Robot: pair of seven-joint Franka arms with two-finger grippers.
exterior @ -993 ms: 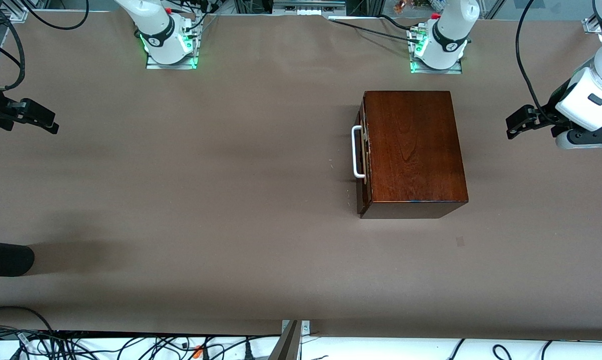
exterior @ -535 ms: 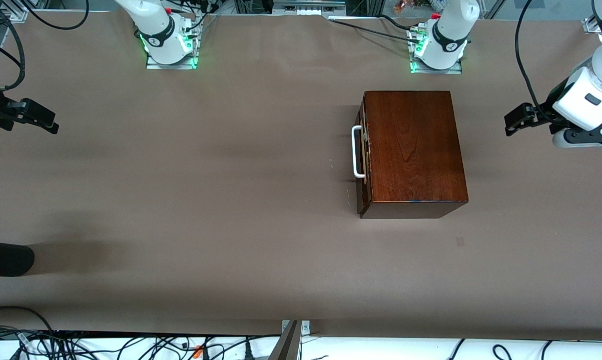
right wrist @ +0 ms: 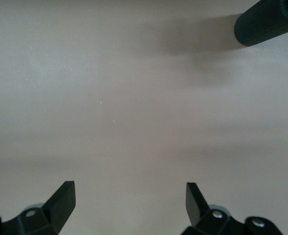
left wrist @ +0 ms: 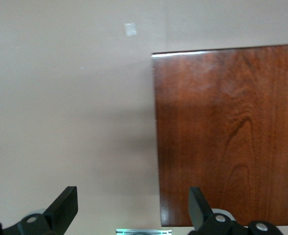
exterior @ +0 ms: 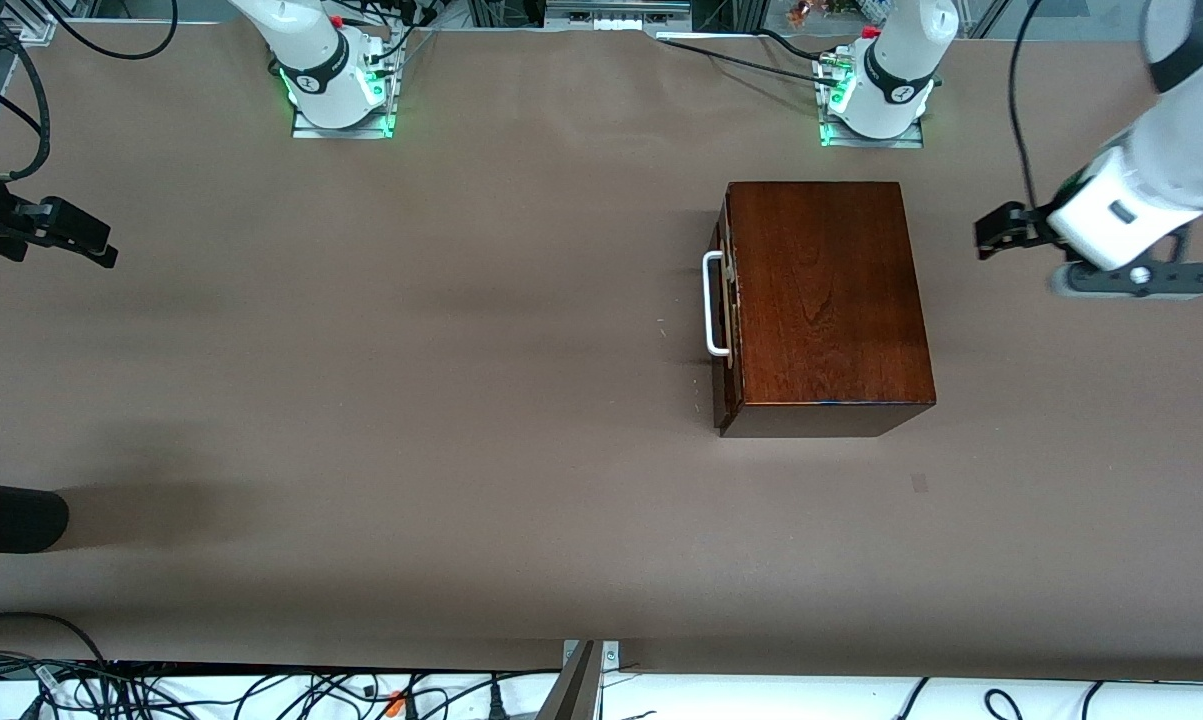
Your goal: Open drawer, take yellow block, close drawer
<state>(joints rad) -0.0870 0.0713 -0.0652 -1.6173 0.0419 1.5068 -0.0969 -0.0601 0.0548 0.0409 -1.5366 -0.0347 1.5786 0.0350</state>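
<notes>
Wooden box [exterior: 826, 300] sits on the brown worktop [exterior: 411, 400] toward the left arm's end, just in front of that arm's base [exterior: 876, 105]. Its drawer [exterior: 727, 305] is shut, dark front flush w/ the box, white U-shaped handle [exterior: 713, 304] facing the right arm's end of the worktop. Yellow block isn't visible in any view.

Left end effector [exterior: 999, 231] hangs in the air over bare worktop just beside the box, on the side away from the handle; in the left wrist view its fingers [left wrist: 65, 208] are spread wide w/ nothing between them [left wrist: 131, 210], box top [left wrist: 227, 132] showing below one finger.

Right end effector [exterior: 76, 240] waits at the edge of the front view, over bare worktop at the right arm's end, well apart from the box. Right wrist view shows it [right wrist: 129, 200] wide open & empty too, w/ a black ribbed cylinder [right wrist: 268, 22] standing upright on the worktop; same cylinder [exterior: 11, 515] shows at the front view's edge, nearer the front camera than that end effector.
</notes>
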